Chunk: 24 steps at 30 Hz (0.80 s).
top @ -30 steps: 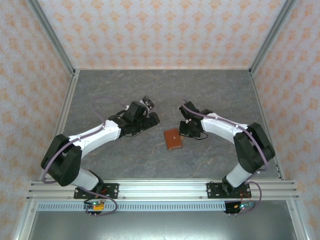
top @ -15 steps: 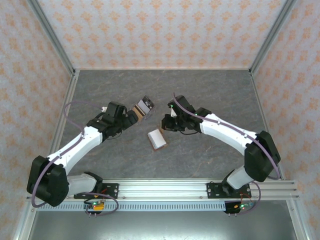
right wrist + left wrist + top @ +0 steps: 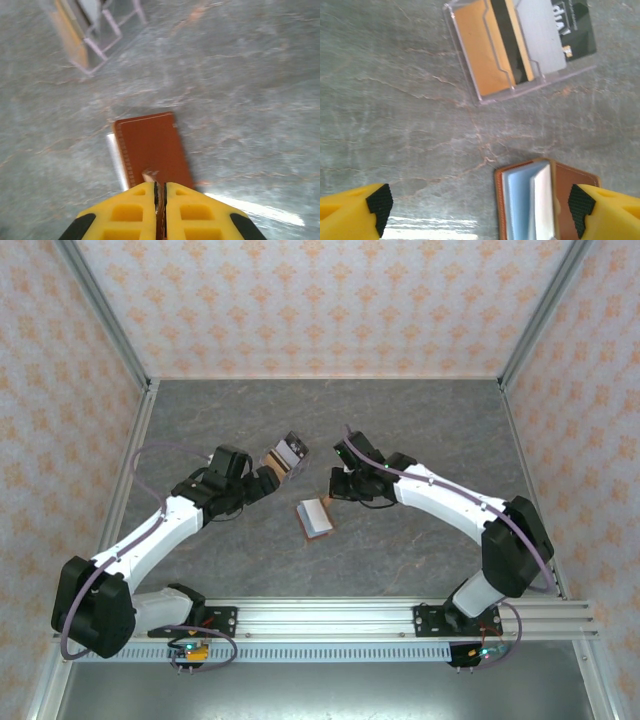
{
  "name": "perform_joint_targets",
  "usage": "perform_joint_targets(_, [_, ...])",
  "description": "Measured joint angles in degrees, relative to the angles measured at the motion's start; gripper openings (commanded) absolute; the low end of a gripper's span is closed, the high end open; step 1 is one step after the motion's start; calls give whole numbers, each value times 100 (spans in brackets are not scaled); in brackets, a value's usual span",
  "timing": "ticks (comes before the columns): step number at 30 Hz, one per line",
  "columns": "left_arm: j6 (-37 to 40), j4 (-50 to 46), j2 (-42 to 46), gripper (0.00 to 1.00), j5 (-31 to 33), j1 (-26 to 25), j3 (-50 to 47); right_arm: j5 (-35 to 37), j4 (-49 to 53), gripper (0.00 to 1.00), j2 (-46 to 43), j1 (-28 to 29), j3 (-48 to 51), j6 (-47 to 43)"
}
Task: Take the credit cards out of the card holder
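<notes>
Barely begun: the card holder [image 3: 315,518] lies half-open just beside the clear tray [image 3: 283,454], its brown cover pinched between the right gripper's [image 3: 159,185] pressed-together jaws, the left gripper [image 3: 480,204] spread wide near the tray, the cards apparently not yet out.

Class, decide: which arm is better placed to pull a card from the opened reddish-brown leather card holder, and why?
Probably left: the left fingers are open near the pale inside of the reddish-brown leather card holder, while the right fingers are shut, pinching its cover.
</notes>
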State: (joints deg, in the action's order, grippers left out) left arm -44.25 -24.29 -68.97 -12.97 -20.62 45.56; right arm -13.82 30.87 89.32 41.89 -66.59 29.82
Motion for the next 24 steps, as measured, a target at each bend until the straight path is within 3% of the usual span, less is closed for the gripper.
perform_joint_targets(11, [81, 616, -817, 66, -636, -778, 15, 509, 190, 10, -68, -479, 450, -28])
perform_joint_targets(16, [-151, 1207, -1379, 61, -964, -1049, 15, 509, 190, 9, -59, -588, 557, -28])
perform_joint_targets(24, [-505, 1799, -1961, 62, -1281, -1139, 15, 503, 160, 9, 205, -669, 610, -26])
